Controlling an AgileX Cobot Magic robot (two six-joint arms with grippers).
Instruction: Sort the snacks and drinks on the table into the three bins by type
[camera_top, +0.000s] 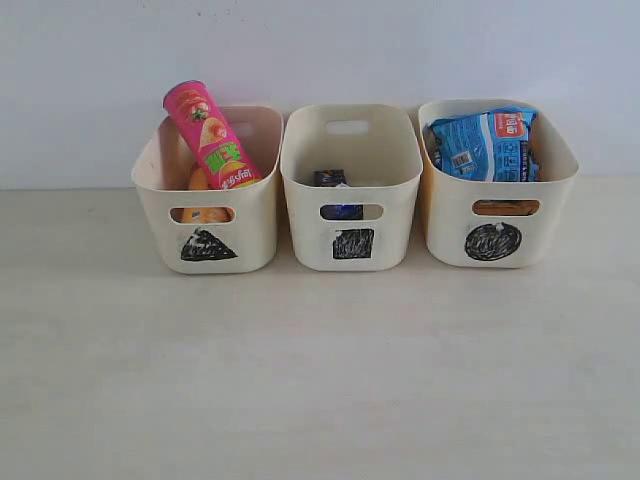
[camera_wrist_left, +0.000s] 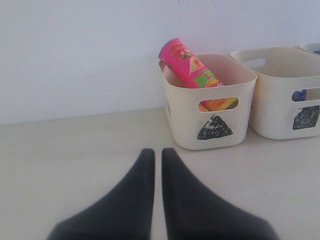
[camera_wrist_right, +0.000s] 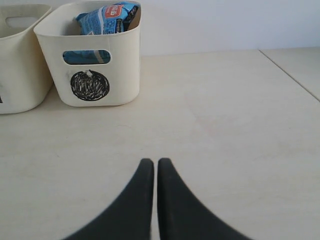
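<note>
Left gripper (camera_wrist_left: 156, 155) has its two black fingers pressed together with nothing between them, and the right gripper (camera_wrist_right: 151, 164) looks just the same. Farther off, the pink tube (camera_top: 210, 135) leans in the triangle bin (camera_top: 160, 170), a small dark carton (camera_top: 330, 178) sits in the square bin (camera_top: 300, 170), and the blue packet (camera_top: 487, 145) fills the circle bin (camera_top: 555, 200). Nothing is left on the table (camera_top: 320, 380), so I think the sorting is done and the arms need no more grabs.
</note>
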